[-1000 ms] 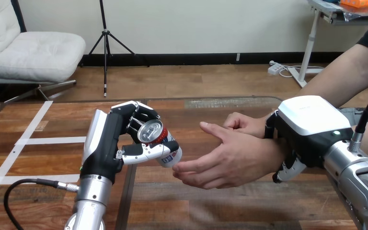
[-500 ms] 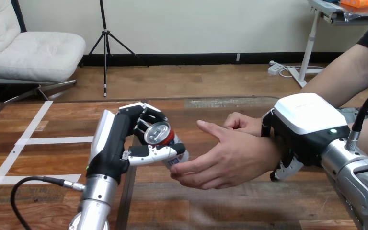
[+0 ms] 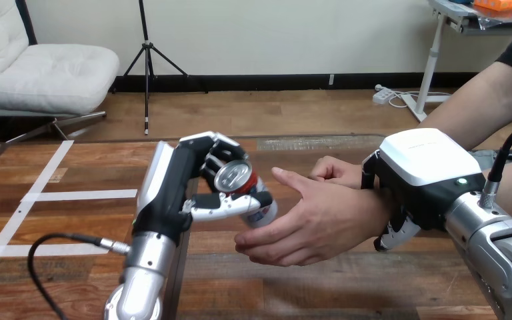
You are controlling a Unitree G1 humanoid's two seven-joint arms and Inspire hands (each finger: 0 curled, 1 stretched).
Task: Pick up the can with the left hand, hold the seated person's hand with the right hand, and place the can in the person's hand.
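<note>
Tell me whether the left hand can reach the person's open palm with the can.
Probably yes. The left hand, curled round the can, sits just beside the person's open hand, whose palm is turned toward it, with nothing between them.

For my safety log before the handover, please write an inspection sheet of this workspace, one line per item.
Surface: wooden table, white tape strips at left.
Job's things: can tilted in the left hand, beside the person's open hand, not in its palm.
Clutter: nothing seen.
Hands: left hand curled round the can; right hand over the person's wrist, fingers curled under it.
Cables: black cable from the left arm's wrist loops over the table at lower left.
Surroundings: person's second hand behind the open one.
</note>
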